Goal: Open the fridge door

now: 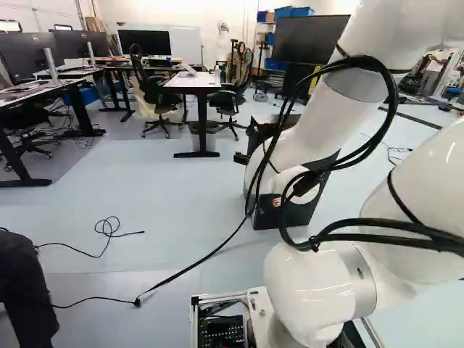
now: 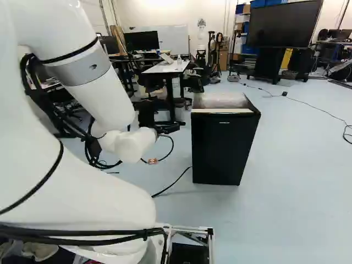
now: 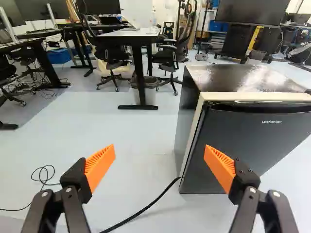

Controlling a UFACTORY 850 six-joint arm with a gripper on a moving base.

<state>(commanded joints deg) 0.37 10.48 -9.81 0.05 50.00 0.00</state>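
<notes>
There is one black fridge (image 2: 220, 148), upright on the floor (image 2: 286, 181), at the right of the end effector (image 2: 175, 126) in the right base view. Its one door (image 3: 233, 145) is closed against the body. In the left base view, the arm (image 1: 326, 123) hides one part of this fridge. The wrist view shows the end effector (image 3: 159, 155) open: its two orange pads are well apart, with nothing gripped between them. Behind the fridge stands one desk (image 3: 127, 34) with white top, and two black chairs are near it, one (image 3: 112, 56) and another (image 3: 167, 57) on opposite sides. One large screen (image 2: 283, 23) is farther back.
</notes>
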